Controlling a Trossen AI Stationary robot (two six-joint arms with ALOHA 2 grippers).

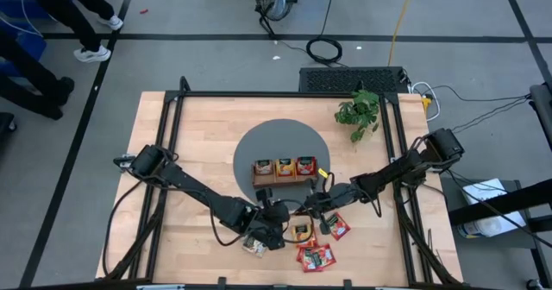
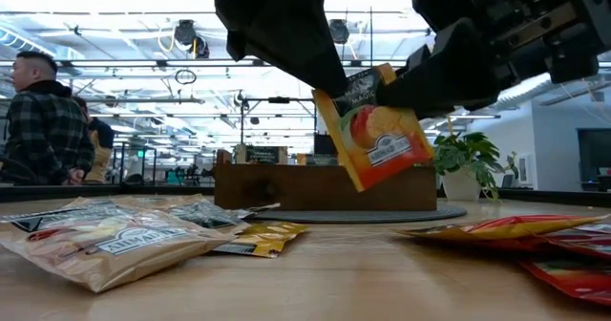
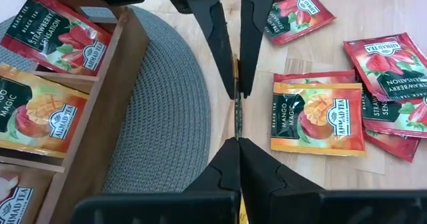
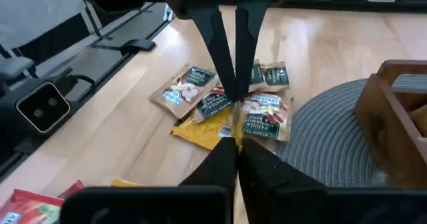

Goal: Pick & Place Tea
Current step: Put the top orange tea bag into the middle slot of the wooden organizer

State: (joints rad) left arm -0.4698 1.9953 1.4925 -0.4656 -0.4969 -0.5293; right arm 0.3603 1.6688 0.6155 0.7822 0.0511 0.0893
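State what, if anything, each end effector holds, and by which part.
Both hold one mango sachet in mid-air: left end effector and right end effector each pinch an upper edge.

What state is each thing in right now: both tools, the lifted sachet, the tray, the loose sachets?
Left tool: shut on mango sachet.
Right tool: shut on mango sachet.
Mango sachet: lifted, tilted, pinched from both sides.
Tray: on grey mat, compartments filled.
Loose sachets: flat on table.

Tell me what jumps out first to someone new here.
Both end effectors pinch one orange-yellow mango tea sachet in mid-air, just in front of the brown wooden three-compartment tray on the grey round mat. The left end effector grips its top, the right end effector its side. Loose red sachets lie near the table's front edge.
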